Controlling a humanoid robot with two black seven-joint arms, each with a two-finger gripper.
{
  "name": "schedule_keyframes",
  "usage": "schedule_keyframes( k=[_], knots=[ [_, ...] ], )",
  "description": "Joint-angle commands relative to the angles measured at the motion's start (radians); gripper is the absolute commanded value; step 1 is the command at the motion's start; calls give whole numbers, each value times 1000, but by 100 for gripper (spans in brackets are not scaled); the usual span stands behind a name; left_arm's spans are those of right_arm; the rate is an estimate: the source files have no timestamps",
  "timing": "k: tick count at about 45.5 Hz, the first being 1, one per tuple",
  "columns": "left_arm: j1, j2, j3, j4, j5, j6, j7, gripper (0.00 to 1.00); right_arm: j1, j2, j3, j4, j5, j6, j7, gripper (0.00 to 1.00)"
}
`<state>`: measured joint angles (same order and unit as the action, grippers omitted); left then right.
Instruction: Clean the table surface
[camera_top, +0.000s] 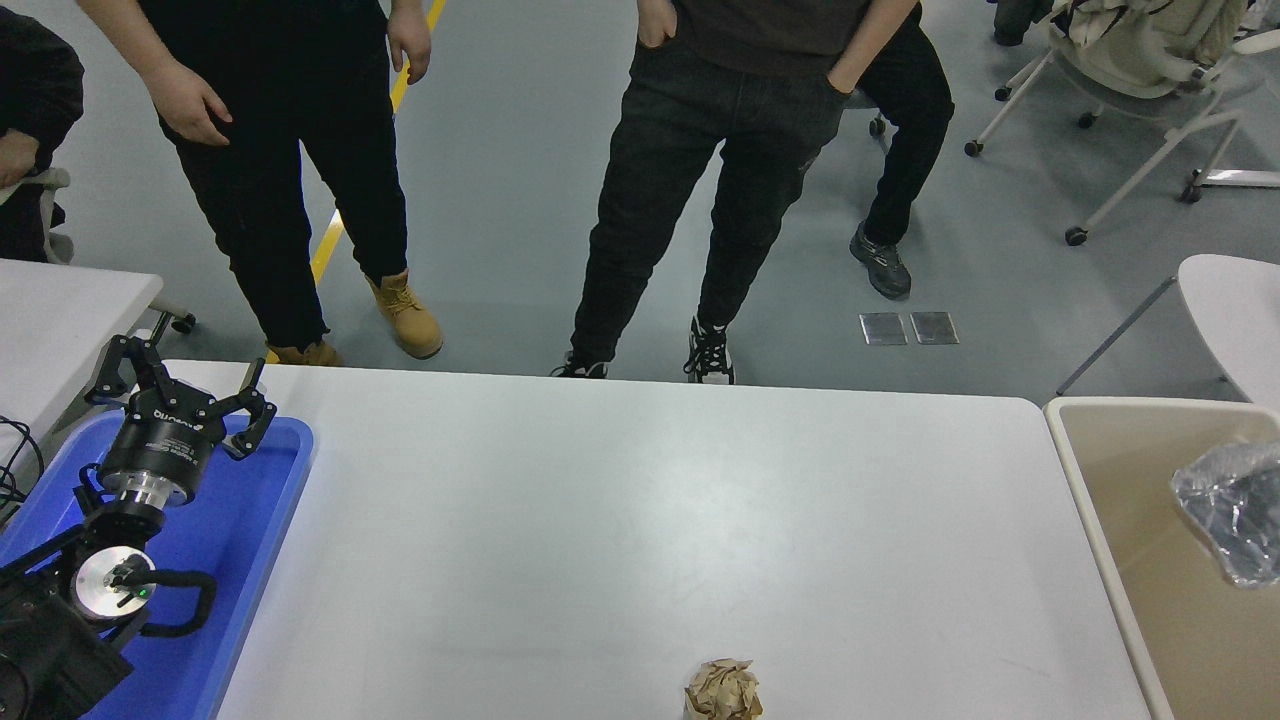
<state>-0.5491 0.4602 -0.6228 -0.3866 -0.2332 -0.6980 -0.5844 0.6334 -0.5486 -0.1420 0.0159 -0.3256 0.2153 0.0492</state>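
a robot lab or test floor in an industrial hall: grey coated floor (520, 200) with a yellow painted line (345, 215), wheeled office chairs (1130, 70), white tables, metal floor plates (908, 328), and people (280, 150) standing by watching a black robot arm (120, 530).

light: bright, even | glare: soft sheen on table surface (640, 520) | focus: sharp
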Motion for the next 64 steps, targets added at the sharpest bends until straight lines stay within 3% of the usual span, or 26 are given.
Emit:
schedule_keyframes(
  k=[1,64],
  knots=[
    [0,0,0,0,0,0,0,100,-40,53,21,-20,25,-25,-14,0],
    [0,0,0,0,0,0,0,100,-75,78,24,-19,50,-44,-12,0]
  ],
)
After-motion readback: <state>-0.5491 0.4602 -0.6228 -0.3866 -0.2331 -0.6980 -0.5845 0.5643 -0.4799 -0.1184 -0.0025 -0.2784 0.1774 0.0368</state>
